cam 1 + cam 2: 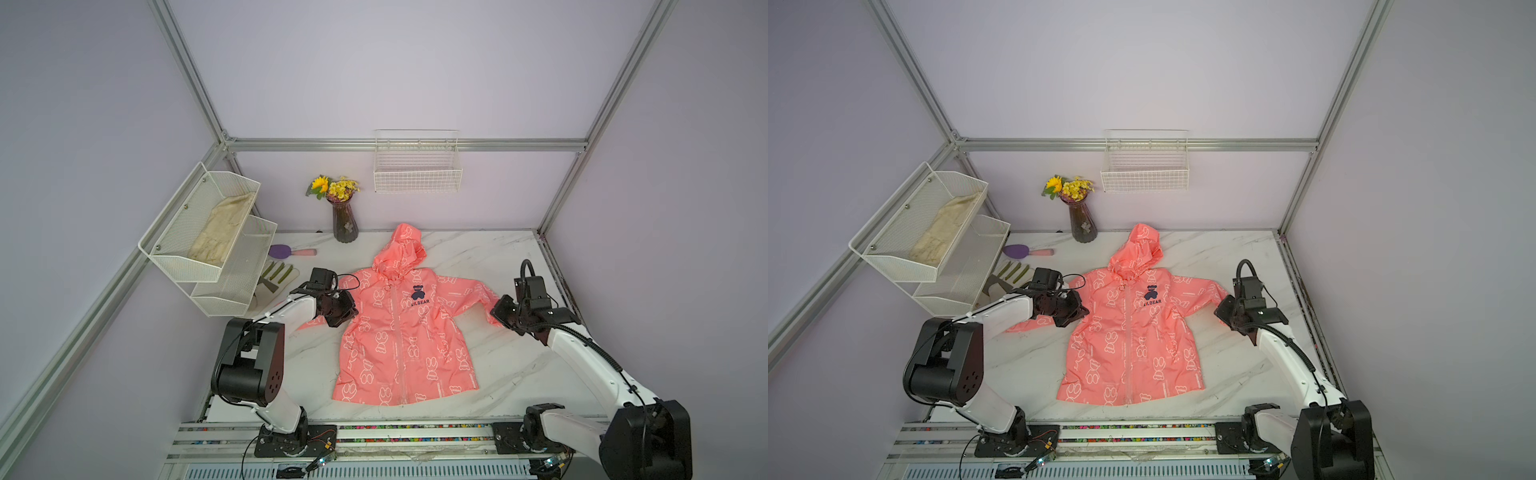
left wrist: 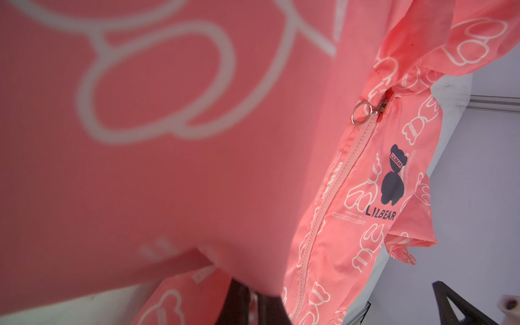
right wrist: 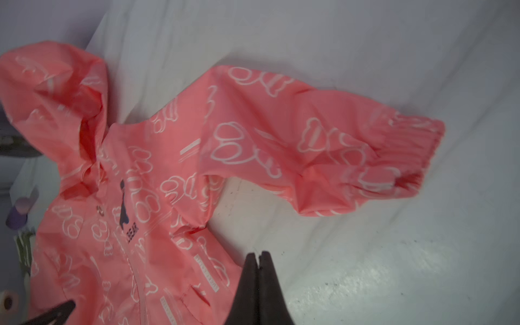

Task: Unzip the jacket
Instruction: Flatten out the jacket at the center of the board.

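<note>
Top views both show the white table [image 1: 511,365]. By its back edge, left of the middle, stands a vase [image 1: 345,224] of yellow flowers, out of the way.

Next comes the left gripper [image 1: 347,311]. It is squeezed tight, and it seems to pinch the cloth of the jacket [image 1: 399,345] by the shoulder nearest the left edge. In the left wrist view the pink cloth rises right up to the camera, so I think it is lifted a bit. That hold likely stops the jacket from sliding when the zipper gets pulled.

The jacket lies flat in the middle of the table, front up, hood toward the back edge, sleeves spread out. Its zipper is closed all the way. The little ring pull [image 2: 361,113] sits at the top, under the hood, so the unzipping has not begun.

Toward the right edge is the right gripper [image 3: 260,264]. Its two fingers are pressed together with nothing between them, over bare table close to the jacket's other sleeve. It is the free one, so I guess it goes for the ring.
</note>
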Robot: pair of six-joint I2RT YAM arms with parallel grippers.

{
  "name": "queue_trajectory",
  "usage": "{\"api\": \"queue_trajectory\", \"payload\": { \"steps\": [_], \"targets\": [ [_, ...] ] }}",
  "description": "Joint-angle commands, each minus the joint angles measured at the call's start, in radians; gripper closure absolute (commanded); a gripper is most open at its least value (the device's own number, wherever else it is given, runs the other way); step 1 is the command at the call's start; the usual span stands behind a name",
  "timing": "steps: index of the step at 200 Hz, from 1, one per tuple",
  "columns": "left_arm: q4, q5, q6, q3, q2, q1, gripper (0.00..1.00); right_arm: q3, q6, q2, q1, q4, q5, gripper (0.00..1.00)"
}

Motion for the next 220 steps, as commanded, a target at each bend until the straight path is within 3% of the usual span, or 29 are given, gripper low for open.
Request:
{"api": "queue_trajectory", "payload": {
  "steps": [1, 31, 61, 119, 166, 220],
  "targets": [
    [0.003, 0.005, -0.013, 0.001, -0.043, -0.011, 1.00, -0.113, 0.245, -0.037, -0.124, 0.176, -0.038, 1.00],
    [0.003, 0.010, -0.023, -0.001, -0.037, -0.017, 1.00, -0.152, 0.185, 0.043, -0.242, 0.273, -0.111, 1.00],
    [0.005, 0.007, -0.032, -0.009, -0.038, -0.022, 1.00, -0.118, 0.165, 0.100, -0.277, 0.285, -0.182, 1.00],
    [0.028, 0.004, -0.035, -0.027, -0.052, -0.034, 1.00, 0.132, 0.017, -0.063, -0.263, 0.008, -0.111, 1.00],
    [0.029, 0.005, -0.024, -0.035, -0.055, -0.037, 1.00, 0.127, 0.121, 0.137, -0.211, 0.173, -0.265, 1.00],
    [0.029, -0.001, -0.021, -0.038, -0.058, -0.039, 1.00, 0.040, 0.191, 0.389, -0.213, 0.346, -0.255, 1.00]
  ]
}}
